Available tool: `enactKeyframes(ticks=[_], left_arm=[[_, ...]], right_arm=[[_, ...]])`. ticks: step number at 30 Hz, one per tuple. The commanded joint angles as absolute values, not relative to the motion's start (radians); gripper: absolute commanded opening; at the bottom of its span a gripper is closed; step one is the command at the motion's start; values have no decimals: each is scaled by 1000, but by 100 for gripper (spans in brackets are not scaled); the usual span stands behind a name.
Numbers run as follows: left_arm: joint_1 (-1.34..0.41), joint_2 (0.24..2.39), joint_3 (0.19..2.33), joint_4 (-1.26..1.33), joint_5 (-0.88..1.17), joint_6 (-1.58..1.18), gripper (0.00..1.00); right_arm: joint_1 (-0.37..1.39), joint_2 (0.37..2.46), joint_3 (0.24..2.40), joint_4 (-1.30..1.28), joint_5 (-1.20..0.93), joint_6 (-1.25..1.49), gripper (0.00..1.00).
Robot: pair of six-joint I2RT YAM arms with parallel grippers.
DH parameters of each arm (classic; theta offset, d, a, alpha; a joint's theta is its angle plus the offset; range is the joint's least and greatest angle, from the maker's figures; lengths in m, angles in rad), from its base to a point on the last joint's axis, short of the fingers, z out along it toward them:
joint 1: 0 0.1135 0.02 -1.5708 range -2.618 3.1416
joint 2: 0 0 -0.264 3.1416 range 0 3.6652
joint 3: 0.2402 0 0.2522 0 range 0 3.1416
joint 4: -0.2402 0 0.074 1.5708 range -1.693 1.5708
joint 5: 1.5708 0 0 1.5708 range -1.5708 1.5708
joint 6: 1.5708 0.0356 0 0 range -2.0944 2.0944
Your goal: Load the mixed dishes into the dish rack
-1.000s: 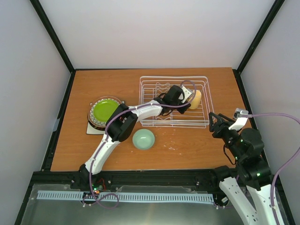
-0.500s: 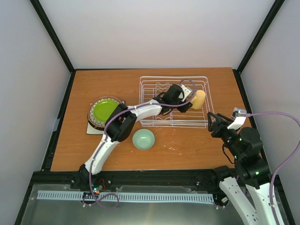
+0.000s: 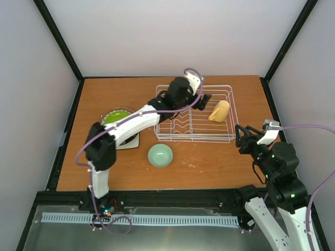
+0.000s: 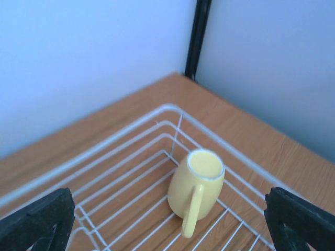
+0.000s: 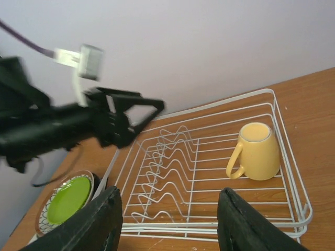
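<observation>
The yellow mug (image 3: 220,111) stands free in the right end of the white wire dish rack (image 3: 194,139), handle toward my left wrist camera. My left gripper (image 3: 204,98) hangs open above the rack's far side, left of the mug and apart from it. In the left wrist view the mug (image 4: 196,191) sits between and beyond the wide-spread fingers (image 4: 36,219). The mint-green bowl (image 3: 160,155) rests on the table in front of the rack. The lime-green plate (image 3: 116,116) tops a stack at the left, partly hidden by the left arm. My right gripper (image 3: 243,137) is open and empty just right of the rack.
A white square plate (image 3: 130,141) shows under the stack's near edge. The rack's wavy dividers (image 5: 167,162) fill its left half, with nothing in them. Black frame posts and pale walls close in the table on three sides.
My left gripper opened, let go of the mug and rose back toward the rack's far side. The mug stayed in the rack. The right gripper barely moved.
</observation>
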State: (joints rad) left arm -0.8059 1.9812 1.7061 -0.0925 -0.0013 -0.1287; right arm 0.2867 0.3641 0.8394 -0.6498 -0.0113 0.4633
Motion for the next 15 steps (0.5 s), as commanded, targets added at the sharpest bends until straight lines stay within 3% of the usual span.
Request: enactKeyframes(ticks=[1,4,9,15], left_arm=[[-808,1761,1661,-134,-116,-130,100],[-804,1631,1646,-240,-180,-136,100],[-742,1449,1638,-544,-344,-266,100],[-550,1071,1333,-526,-209,-373,100]], right_arm=[[288,449,939,-741,-76,351,45],[287,581,1005,-865,-246,320,37],[289,633,997,-1001,-379,333,35],[297,598,973,-1149,-372,331,29]])
